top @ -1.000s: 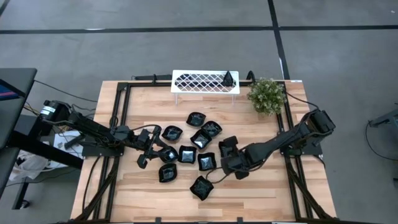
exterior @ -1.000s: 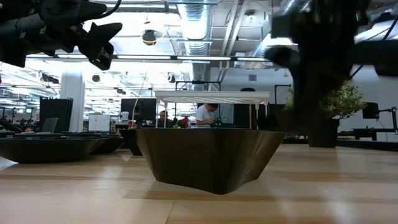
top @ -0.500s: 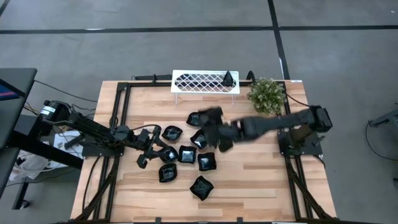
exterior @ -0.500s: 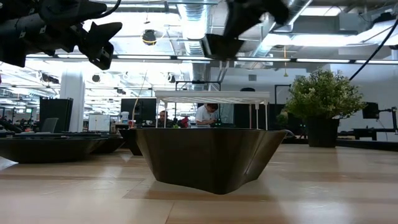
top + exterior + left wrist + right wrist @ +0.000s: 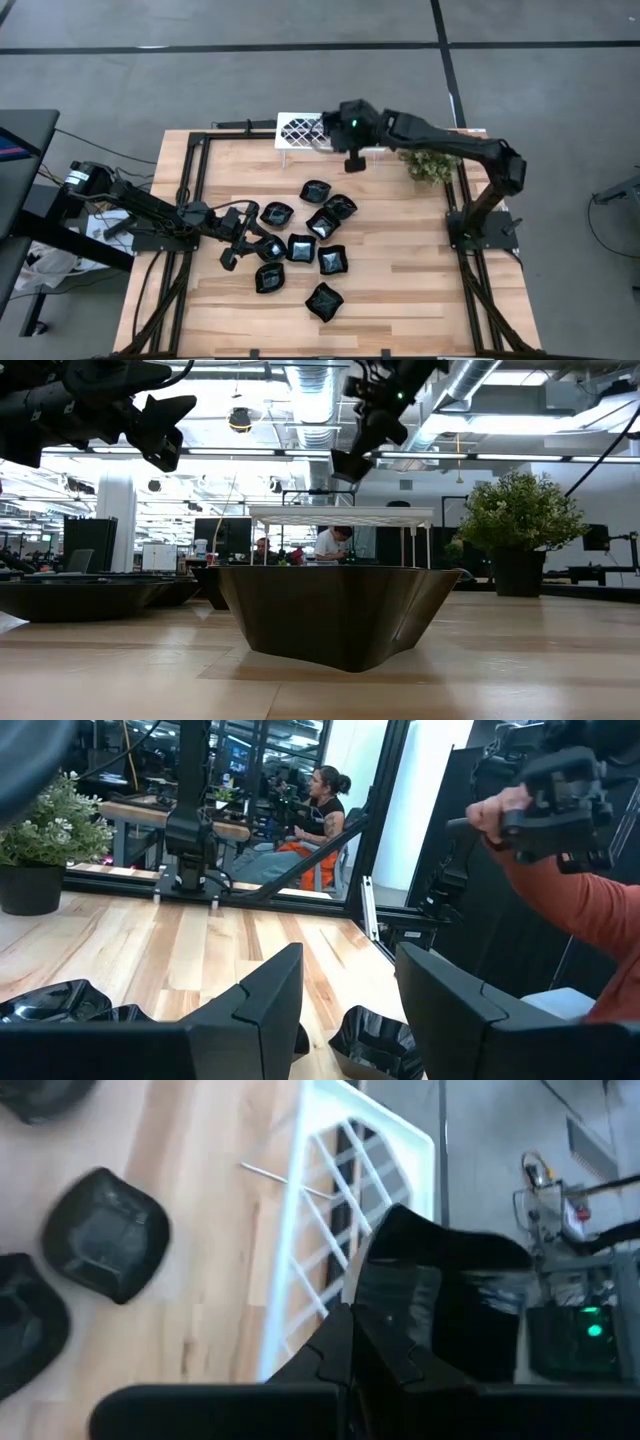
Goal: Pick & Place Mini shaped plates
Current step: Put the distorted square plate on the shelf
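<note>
Several glossy black mini shaped plates rest on their bases in a cluster on the wooden table. One more plate is up in the air, with my right gripper shut on it over the white lattice tray at the table's far edge. The right wrist view shows the tray under the held plate and a plate on the wood beside it. My left gripper stands open and level over the left side of the cluster, touching nothing. My right gripper pinches the held plate by its rim between the two fingers. The fingers slant down from the table's right side toward the far edge. The plate is lifted clear and tilted, above the tray.
A small green plant stands at the far right, next to the tray and under my right arm. One plate sits close to the low camera. Black frame rails run along the table's left and right sides.
My right gripper, shut on a plate taken from the right of the cluster, has swung up and toward the far edge until it is over the white tray, tipping down less steeply. The plate is lifted clear of the table. The other plates lie as before.
</note>
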`<state>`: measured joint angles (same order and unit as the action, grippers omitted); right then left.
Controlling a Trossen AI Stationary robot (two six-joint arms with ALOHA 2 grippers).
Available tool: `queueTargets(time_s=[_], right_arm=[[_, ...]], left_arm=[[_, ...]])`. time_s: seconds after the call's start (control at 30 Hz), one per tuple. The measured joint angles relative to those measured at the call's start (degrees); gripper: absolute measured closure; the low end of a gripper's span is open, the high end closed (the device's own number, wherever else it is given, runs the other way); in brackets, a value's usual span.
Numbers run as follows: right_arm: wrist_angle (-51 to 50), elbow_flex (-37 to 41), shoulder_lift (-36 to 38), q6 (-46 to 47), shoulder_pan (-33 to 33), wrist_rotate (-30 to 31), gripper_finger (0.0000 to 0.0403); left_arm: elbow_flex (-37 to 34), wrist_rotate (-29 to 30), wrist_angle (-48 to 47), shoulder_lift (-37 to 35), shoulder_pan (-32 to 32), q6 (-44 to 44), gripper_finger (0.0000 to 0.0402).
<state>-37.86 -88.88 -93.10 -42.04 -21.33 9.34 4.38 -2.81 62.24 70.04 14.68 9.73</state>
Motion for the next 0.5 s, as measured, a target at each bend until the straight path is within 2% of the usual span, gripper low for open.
queueTargets(time_s=[0.17, 0.3, 0.5], right_arm=[[0.3, 0.1, -0.1, 0.0, -3.1, -2.4, 0.0403], [-1.1, 0.3, -1.9, 1.6, -3.0, -4.1, 0.0403], [-0.6, 0.2, -5.5, 0.0, -1.5, 0.0, 0.0403]], left_arm=[[0.0, 0.0, 0.0, 0.0, 0.0, 0.0, 0.0238], [0.0, 0.0, 0.2, 0.0, 0.0, 0.0, 0.0238], [0.0, 0.0, 0.8, -0.3, 0.0, 0.0, 0.0238]])
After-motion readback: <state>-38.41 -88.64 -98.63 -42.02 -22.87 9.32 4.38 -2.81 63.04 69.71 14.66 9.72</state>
